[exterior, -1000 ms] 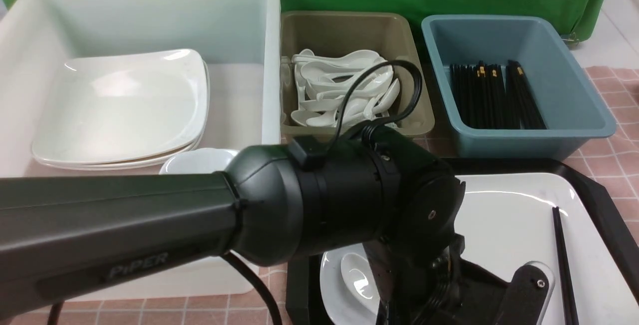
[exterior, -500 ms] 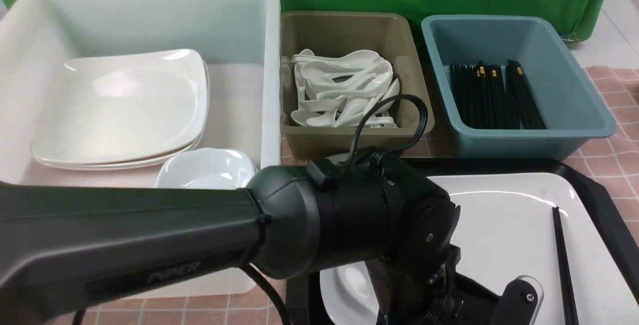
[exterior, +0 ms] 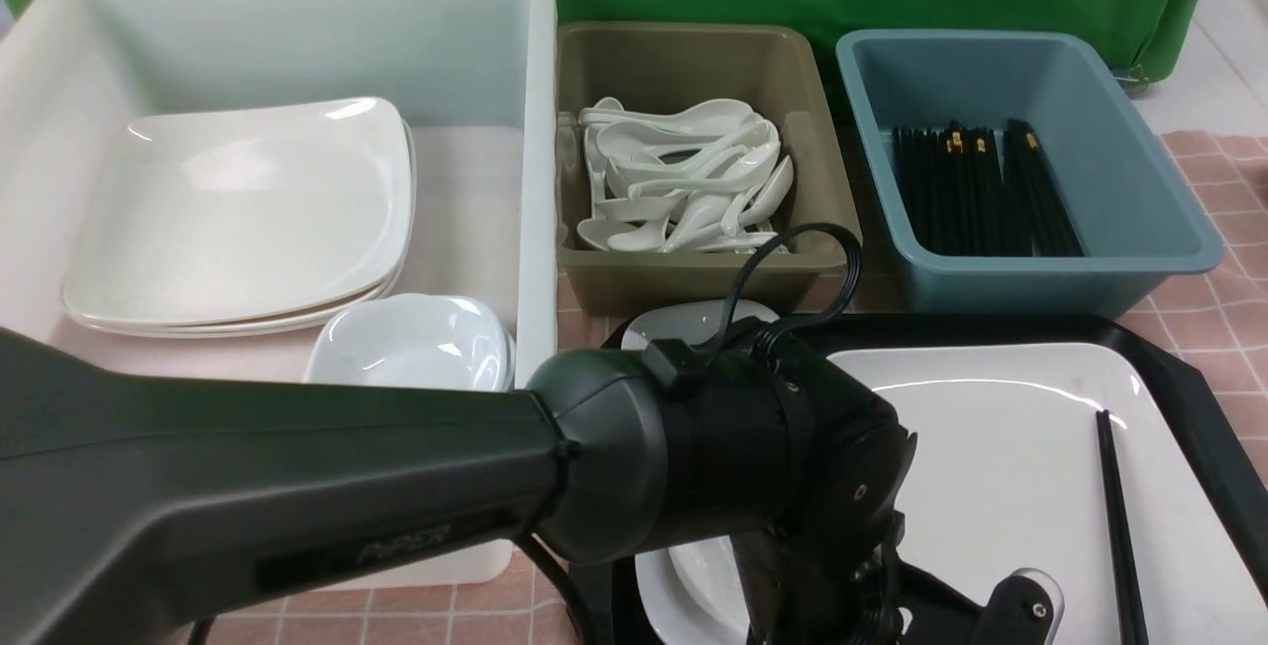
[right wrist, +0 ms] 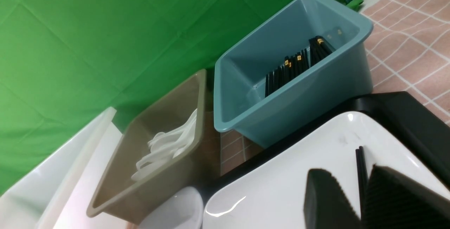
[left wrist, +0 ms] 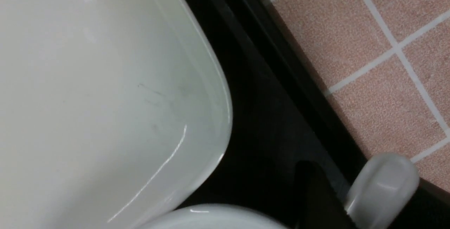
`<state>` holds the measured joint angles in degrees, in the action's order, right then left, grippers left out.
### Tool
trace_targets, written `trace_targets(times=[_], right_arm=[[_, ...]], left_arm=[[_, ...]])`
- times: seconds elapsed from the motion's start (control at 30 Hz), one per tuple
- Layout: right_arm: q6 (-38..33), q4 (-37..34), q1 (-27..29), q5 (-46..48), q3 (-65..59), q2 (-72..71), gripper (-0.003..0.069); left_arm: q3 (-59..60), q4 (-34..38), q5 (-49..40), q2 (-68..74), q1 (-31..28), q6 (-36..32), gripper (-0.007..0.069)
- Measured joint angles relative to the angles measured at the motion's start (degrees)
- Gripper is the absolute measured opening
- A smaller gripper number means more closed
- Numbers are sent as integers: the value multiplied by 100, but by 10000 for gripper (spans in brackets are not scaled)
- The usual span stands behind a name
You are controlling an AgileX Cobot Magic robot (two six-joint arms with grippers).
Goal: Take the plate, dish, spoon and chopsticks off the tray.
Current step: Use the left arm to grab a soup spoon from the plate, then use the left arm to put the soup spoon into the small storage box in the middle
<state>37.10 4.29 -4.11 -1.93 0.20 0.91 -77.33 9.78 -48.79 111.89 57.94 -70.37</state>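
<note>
Green backdrop, pink tiled cloth (exterior: 1228, 219). On tray (exterior: 1201, 405): plate (exterior: 991, 457) centre-right, chopsticks (exterior: 1119, 526) along plate's right side, dish (exterior: 659, 591) at near-left corner under left wrist; spoon in dish. Left gripper (exterior: 921, 615) low beside dish, width unreadable. Right gripper (right wrist: 351, 176) narrow, held high, clear of chopsticks. Judged step: taking spoon from dish. Next: firm spoon grip, lift clear of dish, over to olive tub. Crowding: olive tub (exterior: 693, 60), blue tub (exterior: 991, 70), second dish (exterior: 693, 320) just behind wrist.

Matte dark grey-green tubular arm link (exterior: 248, 486), embossed "PiPER"; black cylindrical wrist joint (exterior: 753, 457), 1 screw; looped black cable (exterior: 842, 278); silver-grey rounded finger cap (left wrist: 381, 183).
</note>
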Motion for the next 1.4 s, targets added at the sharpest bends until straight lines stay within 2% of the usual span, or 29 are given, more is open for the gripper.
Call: trace_targets(times=[0.1, 0.3, 0.5, 0.6, 0.67, 0.7, 0.77, 0.83, 0.87, 0.9, 1.0, 1.13, 1.23, 1.4], right_arm=[[0, 0, 0, 0, 0, 0, 241], [0, 0, 0, 2, 0, 0, 241], [0, 0, 0, 2, 0, 0, 241], [0, 0, 0, 2, 0, 0, 241], [0, 0, 0, 2, 0, 0, 241], [0, 0, 0, 2, 0, 0, 241], [0, 0, 0, 2, 0, 0, 241], [0, 0, 0, 2, 0, 0, 241], [0, 0, 0, 2, 0, 0, 241], [0, 0, 0, 2, 0, 0, 241], [0, 0, 0, 2, 0, 0, 241], [0, 0, 0, 2, 0, 0, 241], [0, 0, 0, 2, 0, 0, 241], [0, 0, 0, 2, 0, 0, 241]], left_arm=[[0, -67, 0, 0, 0, 0, 194], [0, -298, -41, -121, 0, 43, 20], [0, -343, 147, -443, 0, 668, 13], [-79, -350, 440, -776, 0, 942, 13], [-198, -368, 1092, -1151, 0, 1445, 13], [-204, -368, 1092, -1180, 0, 1521, 13], [-262, -455, 2240, -1609, 0, 2835, 13], [-283, -745, 2803, -1842, -14, 3623, 13], [-289, -783, 2936, -1865, -23, 3709, 13], [-290, -1023, 3313, -1982, -76, 4305, 13], [-290, -1286, 4087, -2146, -398, 5471, 13], [-290, -1261, 4667, -2150, -965, 6637, 13], [-336, -943, 4981, -2145, -1562, 7666, 13], [-457, -330, 5104, -2145, -2139, 8501, 13]])
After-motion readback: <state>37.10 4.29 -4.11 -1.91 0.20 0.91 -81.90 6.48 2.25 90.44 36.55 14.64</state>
